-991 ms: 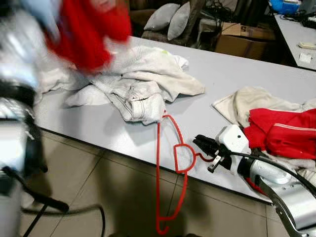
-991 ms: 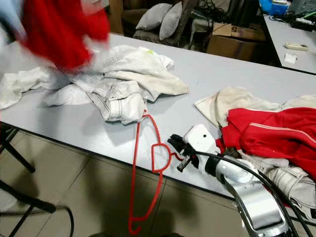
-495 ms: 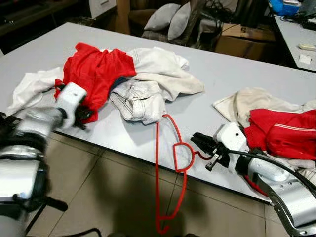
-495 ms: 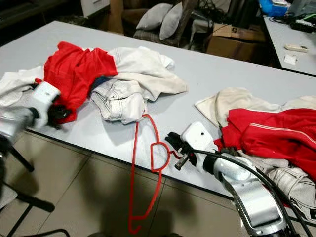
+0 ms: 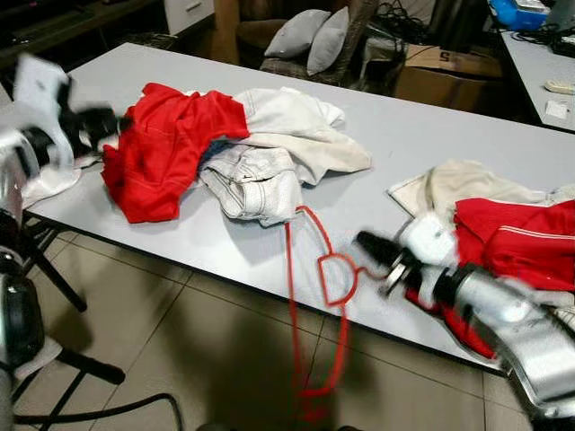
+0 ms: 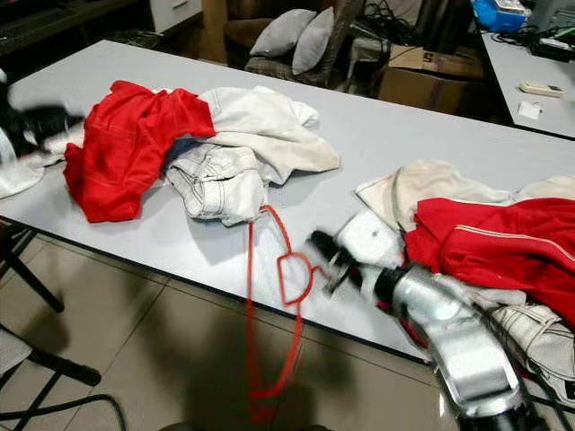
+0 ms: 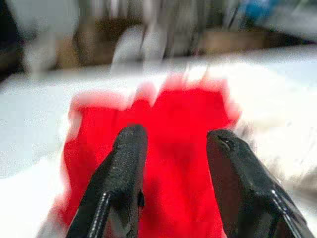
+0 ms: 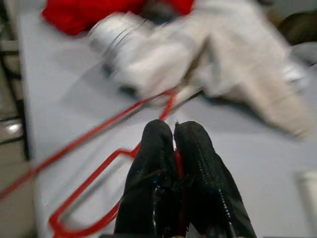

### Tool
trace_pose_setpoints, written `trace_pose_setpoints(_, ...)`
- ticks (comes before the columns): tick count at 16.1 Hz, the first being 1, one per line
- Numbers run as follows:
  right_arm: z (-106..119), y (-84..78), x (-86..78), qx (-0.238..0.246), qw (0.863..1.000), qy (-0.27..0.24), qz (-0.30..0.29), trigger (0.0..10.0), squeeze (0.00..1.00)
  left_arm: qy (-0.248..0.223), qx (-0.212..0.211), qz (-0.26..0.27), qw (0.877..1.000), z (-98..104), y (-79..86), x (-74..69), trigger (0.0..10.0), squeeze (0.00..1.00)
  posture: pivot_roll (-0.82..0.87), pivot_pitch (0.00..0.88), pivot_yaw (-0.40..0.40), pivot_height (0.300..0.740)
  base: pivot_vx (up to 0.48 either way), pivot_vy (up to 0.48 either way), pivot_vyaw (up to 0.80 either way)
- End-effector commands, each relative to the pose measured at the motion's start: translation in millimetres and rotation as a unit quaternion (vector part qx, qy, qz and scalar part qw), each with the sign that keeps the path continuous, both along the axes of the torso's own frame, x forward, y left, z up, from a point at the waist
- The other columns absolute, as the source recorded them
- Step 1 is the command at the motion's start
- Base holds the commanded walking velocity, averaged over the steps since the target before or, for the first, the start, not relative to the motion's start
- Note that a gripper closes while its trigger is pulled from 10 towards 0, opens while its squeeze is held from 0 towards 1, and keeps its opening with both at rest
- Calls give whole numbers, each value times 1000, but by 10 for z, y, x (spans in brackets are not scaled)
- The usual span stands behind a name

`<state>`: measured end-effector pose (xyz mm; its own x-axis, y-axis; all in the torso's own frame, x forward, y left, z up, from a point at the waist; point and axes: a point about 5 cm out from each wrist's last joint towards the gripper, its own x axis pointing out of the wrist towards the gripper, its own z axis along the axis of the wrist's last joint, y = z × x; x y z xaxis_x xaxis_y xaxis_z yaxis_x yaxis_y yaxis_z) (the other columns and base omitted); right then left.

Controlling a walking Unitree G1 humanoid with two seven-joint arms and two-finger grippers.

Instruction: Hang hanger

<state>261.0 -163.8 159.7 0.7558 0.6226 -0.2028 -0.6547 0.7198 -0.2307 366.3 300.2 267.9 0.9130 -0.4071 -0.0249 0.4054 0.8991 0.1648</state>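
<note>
- The red wire hanger (image 5: 310,296) lies half on the grey table (image 5: 422,153) and half off it: one shoulder rests on the tabletop by the jeans, while the long bar hangs past the near edge over the tiled floor (image 5: 180,341).
- The right gripper (image 8: 174,158) has its two black fingers pressed together on the thin red wire of the hanger's hook, so the hanger is pinched there.
- Judged by its look, the hanger is light, thin and stiff but springy; held at one end it will likely swing and twist, and the smooth wire could slip round between the pads.
- The best hold seems to be where it is taken now, on the hook itself, though the hook is then not free to go over a rail.
- Its upper end touches the bundled pale jeans (image 5: 252,184), which could snag as it lifts.
- Beside the jeans lie a cream garment (image 5: 296,135) and a red garment (image 5: 166,148).
- The left gripper (image 7: 176,163) hovers over that red garment with fingers spread apart and nothing between them.
- At the right edge sits another heap, a red jacket (image 5: 521,242) on pale cloth.
</note>
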Motion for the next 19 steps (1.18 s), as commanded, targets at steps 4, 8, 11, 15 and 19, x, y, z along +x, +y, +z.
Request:
trace_pose_setpoints(4,451,-213,136,7,998,-65,12,10000,0,-61,-26,-184,981,153,-738,-111,10000,0,-54,0,-6,740,0,0,0)
trace_pose_setpoints(8,862,-342,301,-45,990,-121,49,10000,0,-109,-3,-212,971,334,-1097,43,10000,275,-61,0,7,740,0,0,0)
trace_pose_setpoints(11,1080,-369,380,-67,983,-153,72,10000,0,-114,-8,-271,956,439,-1388,-5,10000,1000,-64,0,19,740,0,0,0)
trace_pose_setpoints(15,1267,-266,363,-86,968,-167,165,10000,0,-103,24,-395,912,459,-1796,31,10000,1000,-60,0,41,740,0,0,0)
trace_pose_setpoints(19,1326,-94,320,-108,953,-176,223,10000,0,-48,105,-491,864,199,-2117,-20,10000,224,-80,0,92,740,0,0,0)
